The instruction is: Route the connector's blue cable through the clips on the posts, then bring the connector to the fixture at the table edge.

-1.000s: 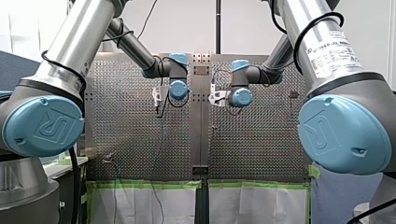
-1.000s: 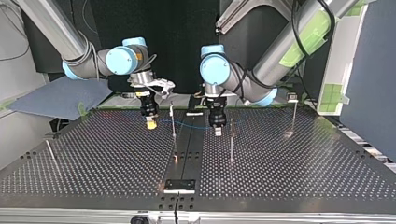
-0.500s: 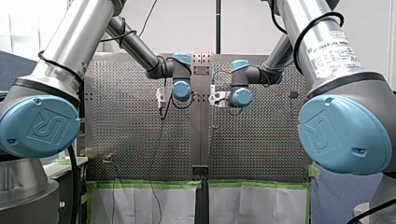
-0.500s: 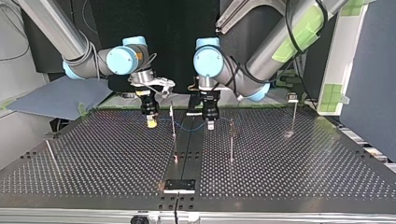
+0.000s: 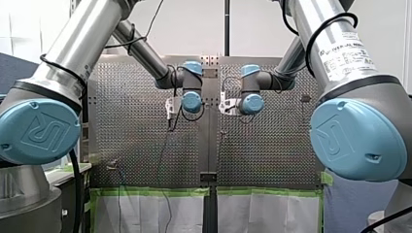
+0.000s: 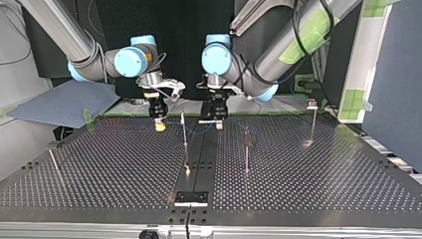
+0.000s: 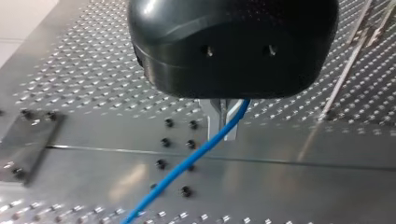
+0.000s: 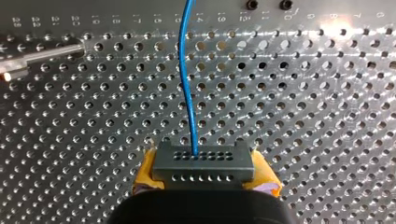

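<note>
Connector (image 8: 203,161) is sitting clamped between my right gripper's (image 8: 204,173) yellow pads (image 8: 145,169), hovering just above the perforated table (image 8: 303,93), while my left gripper (image 7: 222,122) is pinching its blue cable (image 7: 187,163), closed tight.

Front view: high, behind the arm shoulders, facing out across the perforated steel table (image 5: 145,145). Top view: high above the near edge, facing back at the arms. Both cover the dark centre strip (image 6: 201,159). Wrist views: close above the plate, each catching the thin blue cable (image 7: 187,163).
</note>
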Robot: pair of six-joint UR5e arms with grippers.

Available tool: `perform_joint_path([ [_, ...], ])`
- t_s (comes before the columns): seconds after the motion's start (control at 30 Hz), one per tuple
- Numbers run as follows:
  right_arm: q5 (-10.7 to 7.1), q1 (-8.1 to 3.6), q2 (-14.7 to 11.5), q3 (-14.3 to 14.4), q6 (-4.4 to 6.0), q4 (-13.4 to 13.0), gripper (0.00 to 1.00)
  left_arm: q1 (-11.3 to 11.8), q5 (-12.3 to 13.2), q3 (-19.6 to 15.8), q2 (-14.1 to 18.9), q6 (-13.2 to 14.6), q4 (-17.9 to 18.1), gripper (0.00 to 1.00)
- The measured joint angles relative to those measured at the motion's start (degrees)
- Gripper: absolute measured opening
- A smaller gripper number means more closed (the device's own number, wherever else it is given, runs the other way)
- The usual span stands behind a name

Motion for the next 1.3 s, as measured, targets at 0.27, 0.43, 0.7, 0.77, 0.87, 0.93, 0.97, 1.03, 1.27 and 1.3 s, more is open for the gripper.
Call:
perform_joint_path([
  [0.27, 0.57, -0.4, -0.06, 1.96, -0.02, -0.27, 0.0, -0.77, -0.02, -0.8, -1.05, -0.2, 1.71, 0.0],
  [0.43, 0.93, -0.76, -0.07, 3.8, -0.02, -1.21, 0.0, -0.86, 0.22, -1.95, -1.92, -0.32, 3.53, 0.0],
  [0.7, 1.27, -1.22, -0.08, 5.59, -0.02, -1.97, 0.0, -1.09, 0.42, -2.21, -4.94, -0.75, 5.1, 0.0],
  [0.77, 1.45, -1.3, -0.08, 5.79, -0.02, -2.0, 0.0, -1.14, 0.43, -2.27, -5.14, -0.79, 5.26, 0.0],
  [0.87, 1.61, -1.45, -0.08, 6.07, -0.03, -2.16, 0.0, -1.28, 0.43, -2.39, -5.25, -0.81, 5.38, 0.0],
  [0.93, 1.67, -1.58, -0.08, 6.37, -0.03, -2.47, 0.0, -1.34, 0.45, -2.42, -5.27, -0.82, 5.39, 0.0],
  [0.97, 1.68, -1.68, -0.08, 6.67, -0.02, -2.78, 0.0, -1.36, 0.46, -2.45, -5.27, -0.81, 5.38, 0.0],
  [1.03, 1.63, -1.86, -0.07, 7.31, 0.06, -3.49, 0.0, -1.45, 0.47, -2.68, -5.28, -0.78, 5.41, 0.0],
  [1.27, 1.42, -2.51, 0.0, 9.12, 0.23, -6.15, 0.0, -1.63, 0.54, -3.54, -6.27, -0.59, 6.16, 0.0],
  [1.3, 1.41, -2.59, 0.01, 9.2, 0.18, -6.29, 0.0, -1.69, 0.52, -3.67, -6.48, -0.58, 6.28, 0.0],
])
